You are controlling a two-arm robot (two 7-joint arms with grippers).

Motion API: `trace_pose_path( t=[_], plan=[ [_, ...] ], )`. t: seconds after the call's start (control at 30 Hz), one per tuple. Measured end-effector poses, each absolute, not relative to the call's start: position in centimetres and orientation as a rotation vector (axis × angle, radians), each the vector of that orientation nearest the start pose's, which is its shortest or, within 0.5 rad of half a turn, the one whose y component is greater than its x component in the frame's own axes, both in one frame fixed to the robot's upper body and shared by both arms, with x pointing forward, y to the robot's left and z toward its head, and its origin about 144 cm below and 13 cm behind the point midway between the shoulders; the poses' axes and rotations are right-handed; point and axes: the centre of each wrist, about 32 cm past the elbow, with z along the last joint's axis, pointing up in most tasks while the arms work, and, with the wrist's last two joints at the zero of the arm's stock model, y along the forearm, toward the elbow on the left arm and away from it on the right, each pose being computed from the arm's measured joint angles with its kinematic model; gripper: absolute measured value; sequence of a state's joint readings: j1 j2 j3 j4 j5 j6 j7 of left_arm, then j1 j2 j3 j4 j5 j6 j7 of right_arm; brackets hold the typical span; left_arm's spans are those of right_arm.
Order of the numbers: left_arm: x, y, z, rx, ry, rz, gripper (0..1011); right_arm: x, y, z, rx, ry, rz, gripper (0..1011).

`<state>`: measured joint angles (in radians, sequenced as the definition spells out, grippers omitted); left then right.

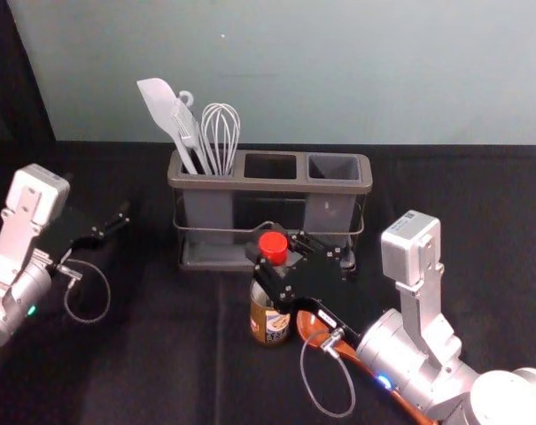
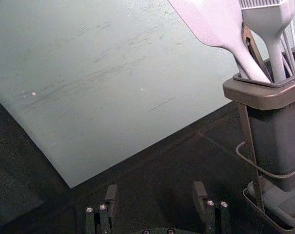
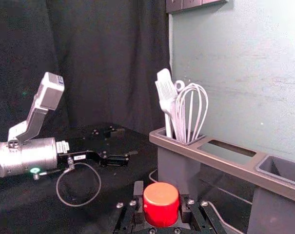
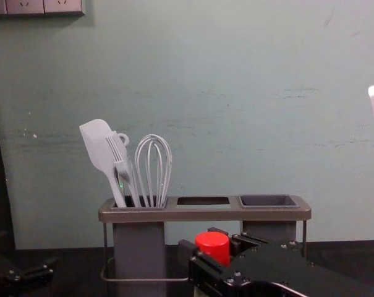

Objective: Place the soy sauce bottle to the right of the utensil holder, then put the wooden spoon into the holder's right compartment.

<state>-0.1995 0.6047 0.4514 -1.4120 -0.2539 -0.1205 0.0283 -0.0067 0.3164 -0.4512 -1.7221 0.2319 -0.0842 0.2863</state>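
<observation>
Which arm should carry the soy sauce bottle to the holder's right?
Right, probably: the right end effector holds the bottle by its cap; the left end effector is open, left of the holder.

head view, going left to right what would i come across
Left end effector → spatula → whisk → soy sauce bottle, gripped by the right end effector → wooden spoon.

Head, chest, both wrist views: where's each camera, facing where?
Head: high, looks forward and down; utensil holder, left arm, right arm.
Left wrist: looks past left gripper to holder, wall.
Right wrist: looks over right gripper, left arm beyond.
Chest: lower, facing forward at holder; both grippers.
Head and chest share the red cap.
</observation>
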Motion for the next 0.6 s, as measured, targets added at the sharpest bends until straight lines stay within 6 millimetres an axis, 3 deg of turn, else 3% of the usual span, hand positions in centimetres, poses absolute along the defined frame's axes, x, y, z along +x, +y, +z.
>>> trace_pose_path(
  t=[0.27,0.6],
  plan=[
    [48.9,31.0,114.0,0.305,-0.285,1.248,1000,42.2,-17.1,116.1,0.049,-0.098,-0.807,388],
    [48.9,31.0,114.0,0.305,-0.285,1.248,1000,41.5,-18.0,118.2,0.121,-0.118,-0.804,388]
  ],
)
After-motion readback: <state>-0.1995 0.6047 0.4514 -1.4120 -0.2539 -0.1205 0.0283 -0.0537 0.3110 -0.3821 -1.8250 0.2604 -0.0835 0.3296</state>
